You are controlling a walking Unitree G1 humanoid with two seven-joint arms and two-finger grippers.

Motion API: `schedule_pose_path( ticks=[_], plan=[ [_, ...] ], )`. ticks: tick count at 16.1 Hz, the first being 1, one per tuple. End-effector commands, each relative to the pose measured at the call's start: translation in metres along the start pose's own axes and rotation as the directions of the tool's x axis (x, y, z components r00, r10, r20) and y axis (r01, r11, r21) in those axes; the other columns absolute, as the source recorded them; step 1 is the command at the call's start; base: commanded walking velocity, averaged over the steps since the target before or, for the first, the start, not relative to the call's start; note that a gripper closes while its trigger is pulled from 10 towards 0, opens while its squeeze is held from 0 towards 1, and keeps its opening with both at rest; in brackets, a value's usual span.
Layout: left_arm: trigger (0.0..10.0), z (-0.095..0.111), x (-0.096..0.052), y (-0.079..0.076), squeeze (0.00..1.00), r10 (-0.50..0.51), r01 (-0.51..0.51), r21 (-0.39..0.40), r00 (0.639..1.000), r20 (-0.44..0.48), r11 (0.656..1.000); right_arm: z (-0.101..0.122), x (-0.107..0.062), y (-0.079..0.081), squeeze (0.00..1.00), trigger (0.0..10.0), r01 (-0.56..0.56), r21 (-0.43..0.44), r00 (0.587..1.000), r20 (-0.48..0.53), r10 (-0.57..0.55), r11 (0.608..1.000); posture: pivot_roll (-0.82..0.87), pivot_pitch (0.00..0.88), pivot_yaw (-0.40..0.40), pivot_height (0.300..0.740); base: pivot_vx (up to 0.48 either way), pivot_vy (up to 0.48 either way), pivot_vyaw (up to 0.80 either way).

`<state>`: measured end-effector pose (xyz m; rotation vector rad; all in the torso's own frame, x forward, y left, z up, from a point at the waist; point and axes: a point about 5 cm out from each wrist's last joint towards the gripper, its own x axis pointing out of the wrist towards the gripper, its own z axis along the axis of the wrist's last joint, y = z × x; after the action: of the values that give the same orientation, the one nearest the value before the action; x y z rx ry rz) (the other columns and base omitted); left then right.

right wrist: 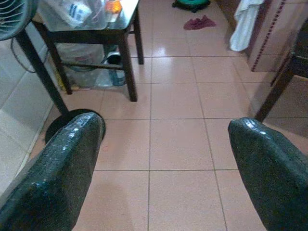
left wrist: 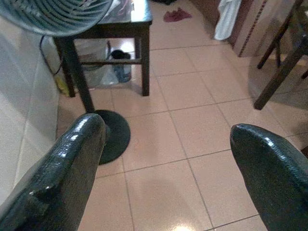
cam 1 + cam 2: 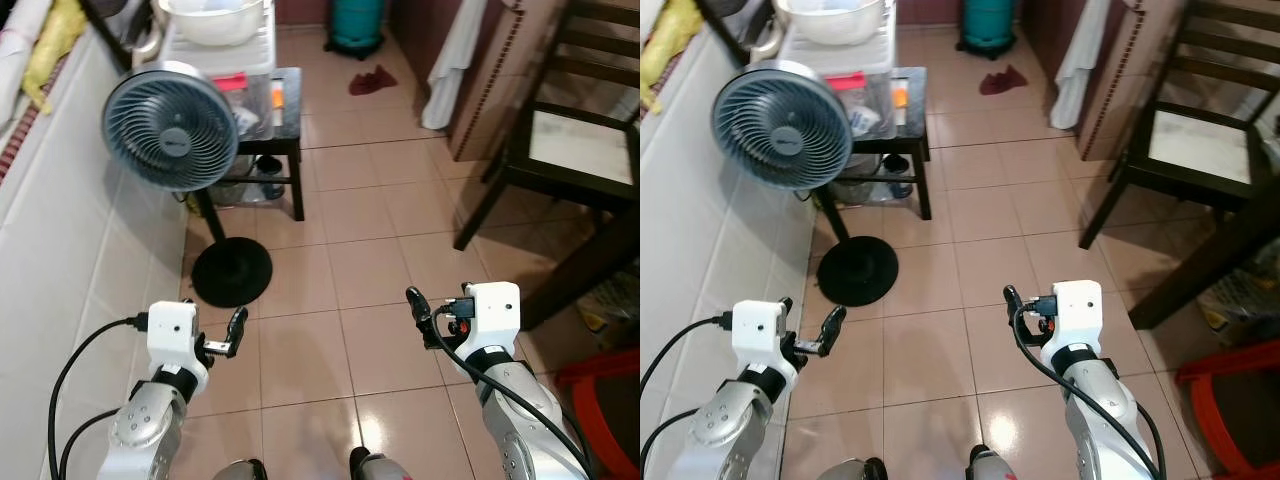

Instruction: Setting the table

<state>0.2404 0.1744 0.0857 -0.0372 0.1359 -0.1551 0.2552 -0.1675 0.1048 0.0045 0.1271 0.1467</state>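
Observation:
Both arms are held low over a tan tiled floor. My left gripper (image 3: 236,331) is open, with nothing between its two black fingers (image 2: 72,159). My right gripper (image 3: 418,312) is open too, and its fingers (image 1: 67,159) frame bare floor. Ahead to the left stands a small dark side table (image 3: 291,118) with a clear plastic box (image 3: 258,55) on it. A white basin (image 3: 214,20) sits on top of the box. Both grippers are well short of the table.
A grey standing fan (image 3: 170,125) with a round black base (image 3: 232,272) stands by the white tiled wall (image 3: 50,250) on the left. At the right are a dark wooden chair (image 3: 585,145) and a red stool (image 3: 610,395). Far off are a pair of red shoes (image 3: 372,80) and a teal container (image 3: 357,25).

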Motion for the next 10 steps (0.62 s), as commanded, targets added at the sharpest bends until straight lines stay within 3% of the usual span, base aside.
schedule_pose_path(
  ticks=[1, 6, 10],
  plan=[
    [10.0, 0.007, 0.002, 0.005, 0.0, 0.026, -0.026, 0.006, 0.999, 0.021, 1.0, 0.0, -0.001, 0.001, 0.0, 10.0, -0.003, 0.002, 1.0, 0.009, 0.003, 1.0, -0.11, 0.185, 0.04, 0.74, 0.0, 0.0, -0.43],
    [10.0, 0.016, 0.013, 0.012, 0.0, 0.07, -0.073, 0.04, 0.995, 0.073, 0.996, 0.01, 0.006, 0.003, 0.0, 10.0, -0.007, -0.028, 0.998, 0.065, 0.009, 1.0, -0.11, 0.132, 0.043, 0.74, 0.0, 0.0, 0.0],
    [10.0, 0.023, 0.022, 0.012, 0.0, 0.107, -0.114, 0.051, 0.986, 0.126, 0.992, 0.024, 0.012, 0.004, 0.0, 10.0, -0.018, -0.099, 0.989, 0.143, 0.032, 0.995, -0.11, 0.068, 0.035, 0.74, 0.0, 0.0, 0.0]
  ],
)
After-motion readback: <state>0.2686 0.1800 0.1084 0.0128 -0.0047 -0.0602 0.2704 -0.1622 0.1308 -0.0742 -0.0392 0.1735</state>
